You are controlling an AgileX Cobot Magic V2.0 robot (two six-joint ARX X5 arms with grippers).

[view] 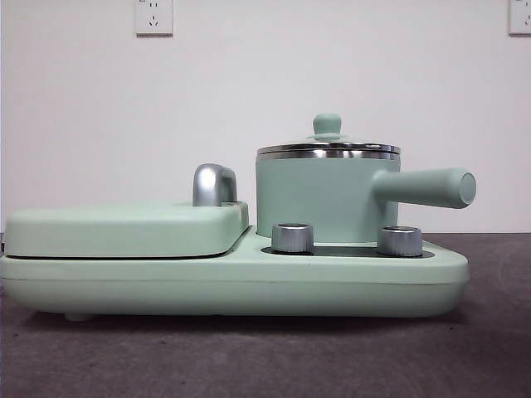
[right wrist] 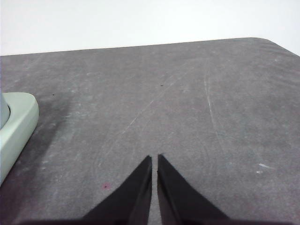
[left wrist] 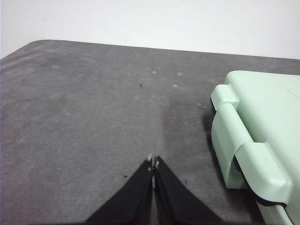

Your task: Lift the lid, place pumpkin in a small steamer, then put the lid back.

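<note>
A: Item one, containers?
B: Small steamer (view: pixel 319 199), mint-green, steel rim, thick side handle pointing right in the front view. It stands on the right half of a mint-green cooker base (view: pixel 232 282), behind two chrome dials (view: pixel 292 238).
A: Its cover?
B: Lid (view: pixel 328 148), seated flat on the steamer rim, green knob upright. Contents cannot be made out; the walls are opaque.
A: Other vessels?
B: Flat griddle cover (view: pixel 124 228) with chrome handle (view: pixel 214 185), closed, on the left half of the base.
A: Pumpkin?
B: Not seen in any view.
A: Pincers?
B: Left gripper (left wrist: pixel 153 162), jaws pressed together, empty, over grey table (left wrist: pixel 84 108) beside the base's end. Right gripper (right wrist: pixel 154 158), jaws nearly together with a thin slit between, empty, over bare table.
</note>
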